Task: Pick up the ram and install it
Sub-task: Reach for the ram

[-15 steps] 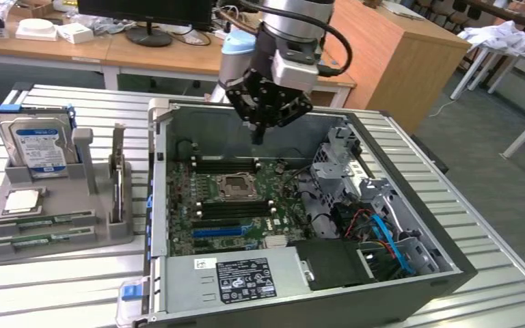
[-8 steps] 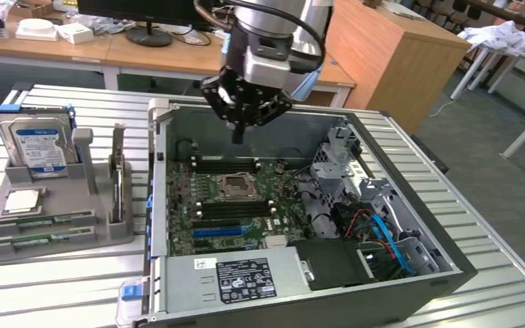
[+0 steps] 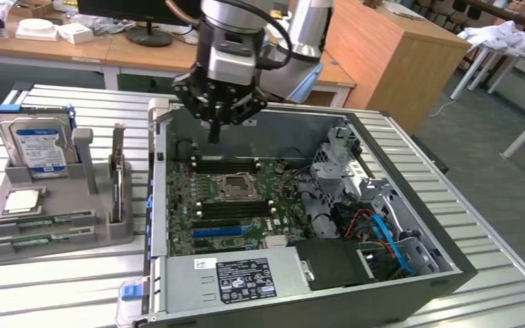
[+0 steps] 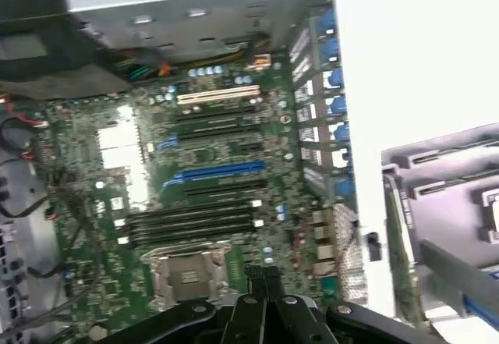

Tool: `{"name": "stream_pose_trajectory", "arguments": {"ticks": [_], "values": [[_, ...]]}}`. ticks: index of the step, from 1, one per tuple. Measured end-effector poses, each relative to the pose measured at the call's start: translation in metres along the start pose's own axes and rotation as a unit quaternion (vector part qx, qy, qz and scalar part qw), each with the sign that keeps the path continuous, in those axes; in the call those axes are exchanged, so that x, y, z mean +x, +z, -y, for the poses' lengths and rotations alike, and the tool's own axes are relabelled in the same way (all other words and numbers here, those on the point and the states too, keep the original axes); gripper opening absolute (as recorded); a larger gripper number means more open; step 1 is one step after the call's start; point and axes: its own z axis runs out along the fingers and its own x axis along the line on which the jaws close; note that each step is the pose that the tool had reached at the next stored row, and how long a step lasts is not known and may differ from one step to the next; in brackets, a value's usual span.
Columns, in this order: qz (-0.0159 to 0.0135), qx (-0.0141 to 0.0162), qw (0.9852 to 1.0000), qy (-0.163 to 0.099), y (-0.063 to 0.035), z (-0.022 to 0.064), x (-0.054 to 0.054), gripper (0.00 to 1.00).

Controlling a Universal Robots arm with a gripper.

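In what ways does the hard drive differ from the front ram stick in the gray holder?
The hard drive stands upright in a slot; the front ram stick stands on its long edge. The hard drive is broad and silver with a blue label; the front ram stick is narrow and green. Both rest in the gray holder, apart from the gripper.

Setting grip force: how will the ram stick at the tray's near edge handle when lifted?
The ram looks thin and narrow, so probably light and stiff, but likely fragile if bent. Seated in a gray tray slot, it probably won't roll or slide.
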Motion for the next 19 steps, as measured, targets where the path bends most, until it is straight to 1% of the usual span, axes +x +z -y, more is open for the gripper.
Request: {"name": "stream_pose_trajectory", "arguments": {"ticks": [19], "values": [[0.0001, 0.0004, 1.0, 0.0, 0.0008, -0.0137, -0.085, 0.1]]}}
